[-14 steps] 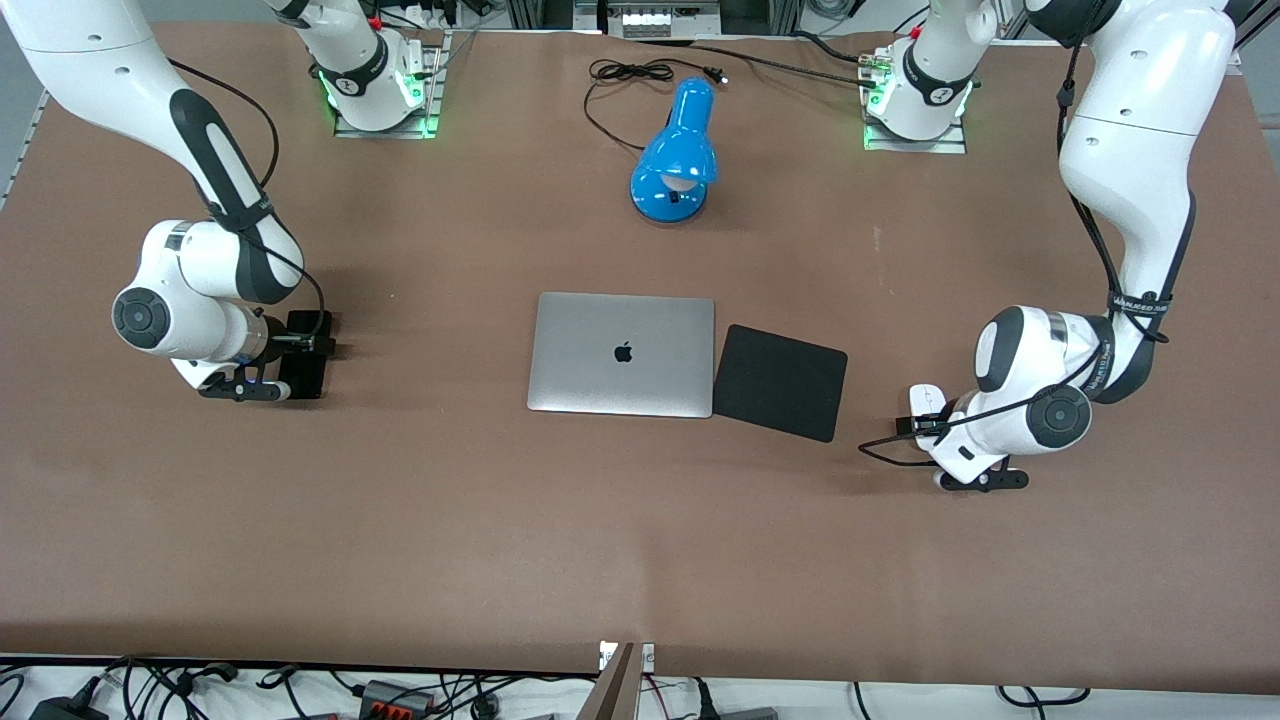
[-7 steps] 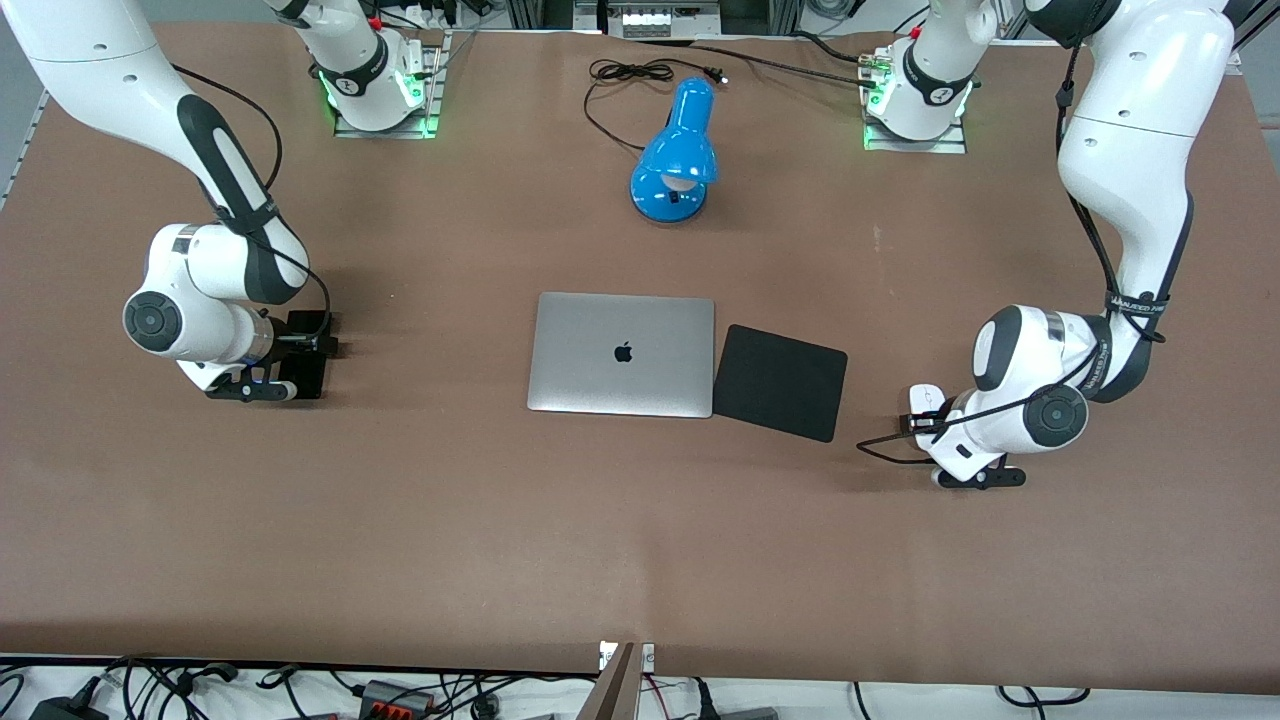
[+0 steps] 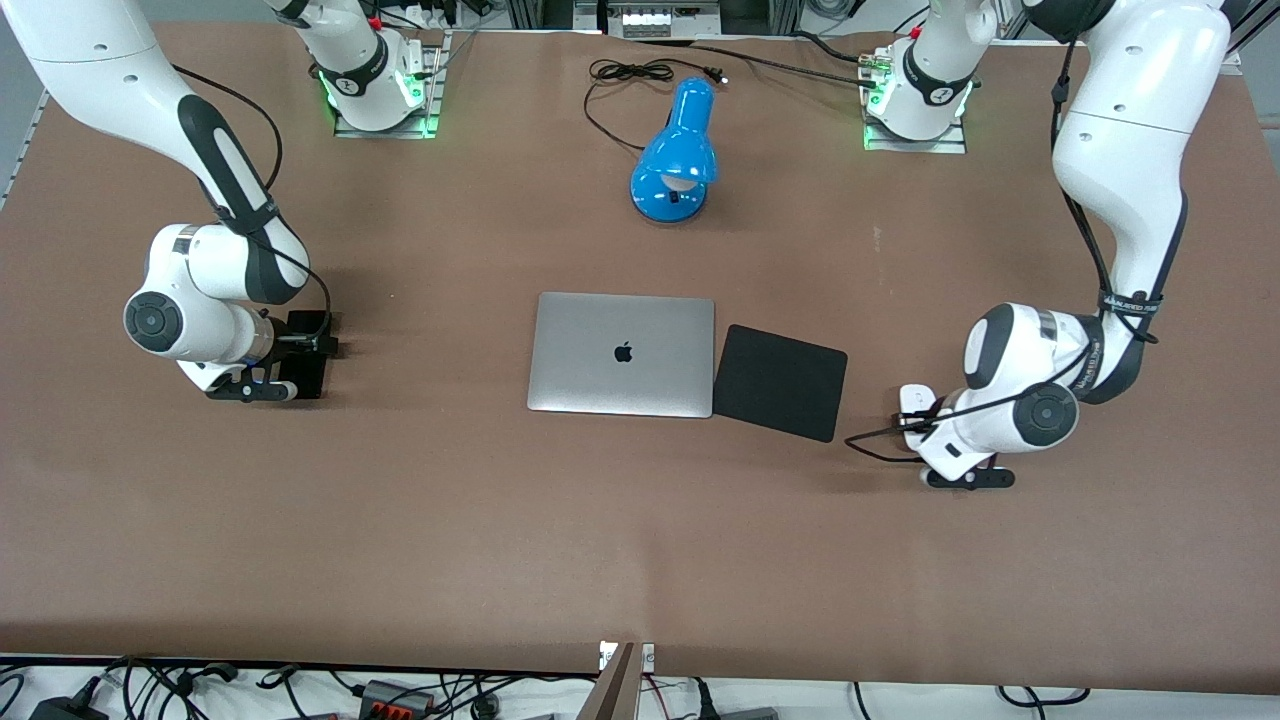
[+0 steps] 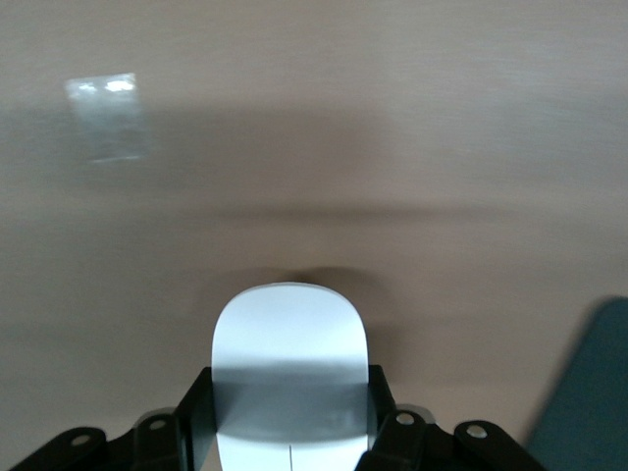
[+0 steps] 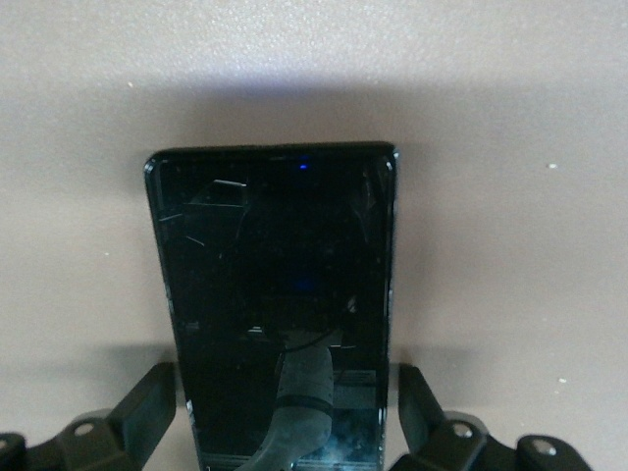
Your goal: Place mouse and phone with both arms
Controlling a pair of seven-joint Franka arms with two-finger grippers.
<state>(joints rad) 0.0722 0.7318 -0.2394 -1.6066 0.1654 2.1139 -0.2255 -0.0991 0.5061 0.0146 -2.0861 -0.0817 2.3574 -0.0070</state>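
Mouse (image 4: 289, 368) sits clamped across its smooth, slippery sides in the left gripper (image 4: 290, 417), near the bench's left-arm end beside the mouse pad (image 3: 780, 381); light and rigid, its underside is hidden. Right gripper (image 5: 291, 412) straddles the glossy, fragile phone (image 5: 280, 304), fingers apart; its lower end is cut off.

Brown table (image 3: 640, 560) carries a closed silver laptop (image 3: 622, 353) at centre, black mouse pad (image 3: 780, 382) touching it. Blue lamp (image 3: 676, 155) stands near the base-side edge. Phone (image 3: 305, 357) lies toward the right arm's end.
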